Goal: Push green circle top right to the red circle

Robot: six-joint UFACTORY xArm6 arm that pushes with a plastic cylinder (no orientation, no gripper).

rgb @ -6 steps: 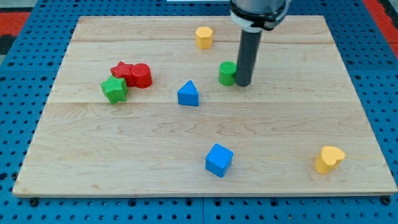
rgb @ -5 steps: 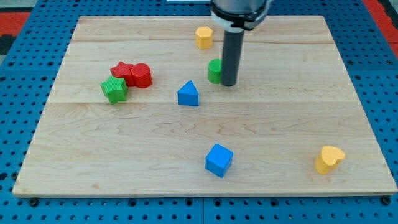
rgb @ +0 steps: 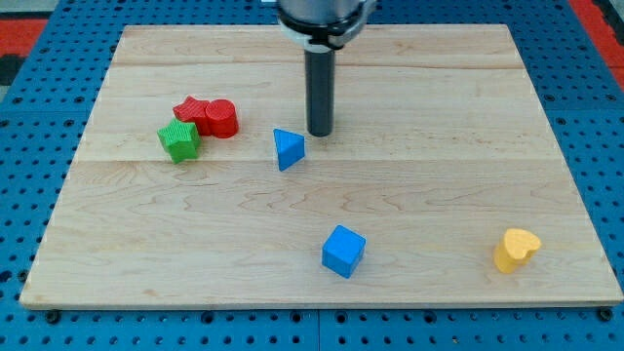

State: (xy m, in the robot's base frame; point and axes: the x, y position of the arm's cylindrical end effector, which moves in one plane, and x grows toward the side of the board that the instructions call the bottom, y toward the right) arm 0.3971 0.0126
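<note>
Although the task names a green circle, no such block can be made out in the camera view; whether the dark rod hides it cannot be told. My tip [rgb: 320, 133] rests on the pale wooden board [rgb: 439, 195] a little above the frame's centre, just up and to the right of the blue plastic triangle block [rgb: 288, 149], close to it, though contact cannot be confirmed. The arm ends in this bare rod, so there are no jaws to open or close, and it grips nothing. The upper part of the arm is cut off by the top edge of the frame.

In the left part of the board, the red cylinder-shaped circle block [rgb: 222, 118] sits touching a red star-like block [rgb: 192, 110] on its left. Just below and left of that pair stands a green ridged block [rgb: 179, 140], its exact shape hard to read. A blue cube [rgb: 343, 251] lies in the lower middle of the frame. A yellow heart-shaped block [rgb: 515, 250] lies at the lower right. The blue pegboard [rgb: 29, 175] surrounds the board.
</note>
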